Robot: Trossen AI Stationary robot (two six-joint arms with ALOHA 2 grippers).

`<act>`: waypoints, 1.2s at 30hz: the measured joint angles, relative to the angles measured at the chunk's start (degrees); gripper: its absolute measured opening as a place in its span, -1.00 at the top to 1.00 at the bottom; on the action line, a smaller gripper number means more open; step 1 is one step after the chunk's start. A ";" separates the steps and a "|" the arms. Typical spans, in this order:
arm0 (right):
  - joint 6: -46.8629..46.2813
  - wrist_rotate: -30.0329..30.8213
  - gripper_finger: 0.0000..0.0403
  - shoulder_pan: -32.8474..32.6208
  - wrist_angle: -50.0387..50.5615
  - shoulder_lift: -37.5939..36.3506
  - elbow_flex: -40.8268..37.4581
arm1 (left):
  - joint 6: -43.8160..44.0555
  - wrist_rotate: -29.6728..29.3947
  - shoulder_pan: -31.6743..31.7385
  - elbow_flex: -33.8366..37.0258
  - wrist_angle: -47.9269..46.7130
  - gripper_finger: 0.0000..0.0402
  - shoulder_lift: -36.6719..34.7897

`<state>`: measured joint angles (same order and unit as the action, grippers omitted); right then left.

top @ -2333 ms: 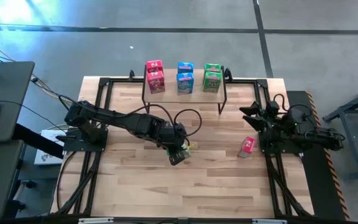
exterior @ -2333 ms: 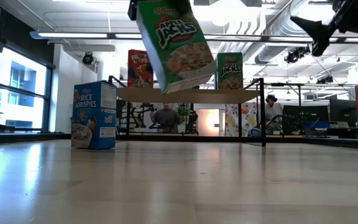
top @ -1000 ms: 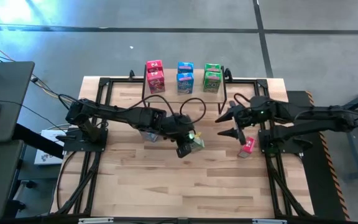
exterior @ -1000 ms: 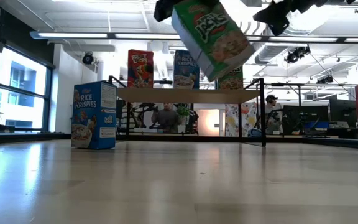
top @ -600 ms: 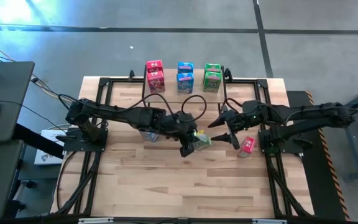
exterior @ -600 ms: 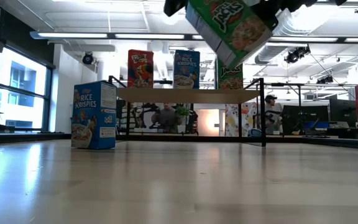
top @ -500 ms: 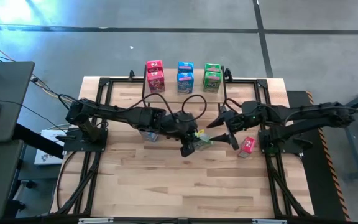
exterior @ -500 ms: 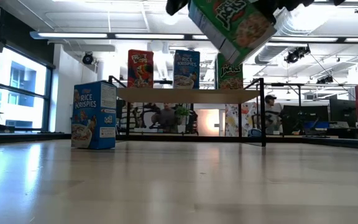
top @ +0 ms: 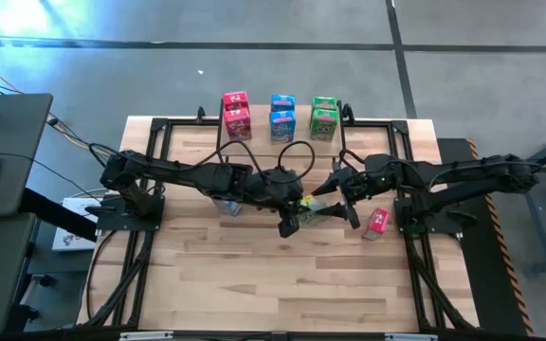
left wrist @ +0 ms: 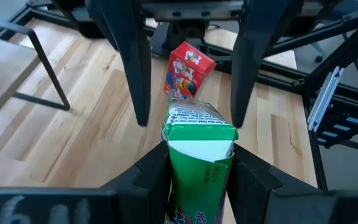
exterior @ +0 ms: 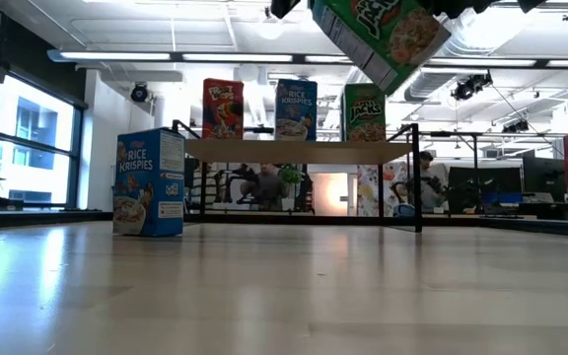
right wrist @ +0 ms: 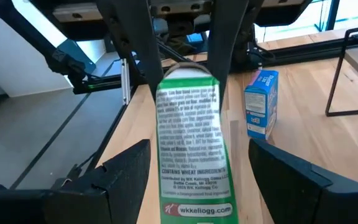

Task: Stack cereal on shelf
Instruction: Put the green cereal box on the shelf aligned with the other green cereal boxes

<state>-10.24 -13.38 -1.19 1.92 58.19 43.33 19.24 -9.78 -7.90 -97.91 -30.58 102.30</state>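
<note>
Green cereal box [top: 313,210] up in air mid-table, tilted, long axis pointing from left pincer [top: 295,219], clamped on one end, toward right pincer [top: 341,201], wide open around other end. Red box [top: 377,221] just beside; shelf [exterior: 299,149] behind.

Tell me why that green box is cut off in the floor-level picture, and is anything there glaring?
Low view: the green cereal box hangs near the lens, cropped by the top edge; ceiling lights glare white. Left wrist view: the left gripper, shut on it, shows blurred.

The blue box [exterior: 150,182] reads "RICE KRISPIES"; the green box [right wrist: 189,155] "wkkellogg.com".
</note>
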 joint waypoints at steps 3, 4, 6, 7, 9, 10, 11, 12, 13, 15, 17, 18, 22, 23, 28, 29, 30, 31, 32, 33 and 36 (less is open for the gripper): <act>-0.01 -0.16 -0.31 0.00 -0.14 -0.04 0.00 | -0.12 -0.02 0.02 0.00 1.34 0.39 0.00; -0.03 -0.18 -0.31 0.00 -0.09 -0.04 0.00 | -0.52 -0.02 0.02 0.00 1.65 0.39 0.00; -0.24 -0.21 -0.31 0.00 -0.09 -0.04 0.00 | -1.50 -0.02 0.04 0.00 2.33 0.39 0.00; -0.24 -0.20 -0.31 0.00 -0.06 -0.04 0.00 | -1.81 -0.02 0.05 0.00 2.59 0.39 0.00; -0.57 -0.20 -0.31 0.00 -0.06 -0.04 0.00 | -1.88 -0.02 0.04 0.00 3.11 0.39 0.00; -1.52 -0.22 -0.31 0.00 -0.04 -0.04 0.00 | -1.90 -0.02 0.04 0.00 3.40 0.39 0.00; -2.14 -0.24 -0.31 0.00 -0.03 -0.04 0.00 | -1.91 -0.02 0.04 0.00 3.85 0.39 0.00; -2.77 -0.24 -0.31 0.00 -0.01 -0.04 0.00 | -1.92 -0.02 0.04 0.00 4.10 0.39 0.00; -2.90 -0.25 -0.31 0.00 0.02 -0.04 0.00 | -1.92 -0.04 0.06 0.00 4.15 0.39 0.00; -2.88 -0.26 -0.31 0.00 0.14 -0.04 0.00 | -1.92 -0.02 0.06 0.00 3.90 0.39 0.00; -2.94 -0.27 -0.31 0.00 0.14 -0.04 0.00 | -1.92 -0.02 0.06 0.00 3.77 0.39 0.00; -3.01 -0.29 -0.31 0.00 0.14 -0.04 0.00 | -1.92 0.03 0.06 0.00 3.62 0.39 0.00; -3.50 -0.30 -0.31 0.00 0.17 -0.04 0.00 | -1.92 0.28 0.06 0.00 3.47 0.39 0.00; -4.14 -0.32 -0.31 0.00 0.25 -0.03 0.00 | -1.90 0.28 0.06 0.00 3.44 0.39 0.00; -5.27 -0.37 -0.31 0.00 0.33 0.62 0.00 | -1.90 0.32 0.06 0.00 3.01 0.39 0.00; -5.69 -0.44 -0.30 0.00 0.46 0.74 0.00 | -1.90 0.33 0.06 0.00 3.01 0.39 0.00; -6.32 -0.44 -0.29 0.00 0.73 0.76 0.00 | -1.90 0.34 0.06 0.00 2.97 0.39 0.00; -6.49 -0.44 -0.27 0.00 0.68 0.75 0.00 | -1.90 0.35 0.06 0.00 2.97 0.39 0.00; -6.66 -0.48 -0.24 0.00 0.60 0.74 0.00 | -1.90 0.35 0.06 0.00 2.97 0.39 0.00; -6.69 -0.58 -0.19 0.00 0.60 0.74 0.00 | -1.90 0.35 0.06 0.00 2.97 0.39 0.00; -6.68 -0.76 -0.03 0.00 0.48 0.74 0.00 | -1.88 0.37 0.06 0.00 2.90 0.39 0.00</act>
<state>-16.93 -14.15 -1.19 2.41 58.94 43.33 17.37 -9.41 -7.84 -97.91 -27.68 102.30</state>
